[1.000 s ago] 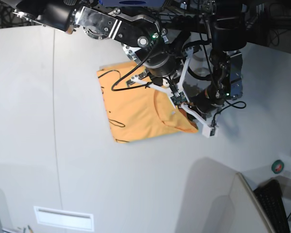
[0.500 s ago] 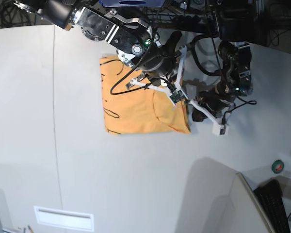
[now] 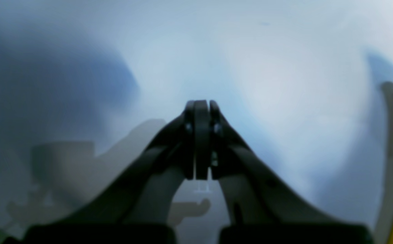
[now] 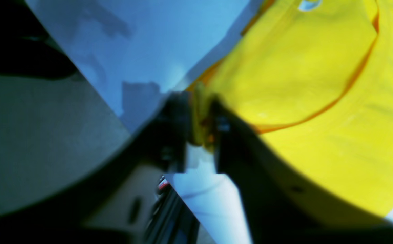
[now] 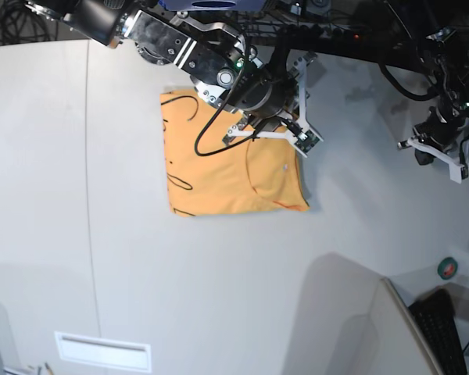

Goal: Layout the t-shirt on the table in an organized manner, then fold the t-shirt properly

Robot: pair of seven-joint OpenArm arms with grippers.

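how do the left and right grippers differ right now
The right gripper is shut on a fold of the soft orange-yellow t-shirt; the left gripper is shut on nothing. The right hangs over the shirt, the left over bare white-grey table, well away. Both have dark fingers.

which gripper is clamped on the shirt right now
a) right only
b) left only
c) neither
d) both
a: in the right wrist view the right gripper pinches a fold of the t-shirt, while the left gripper is shut on nothing above the bare table.
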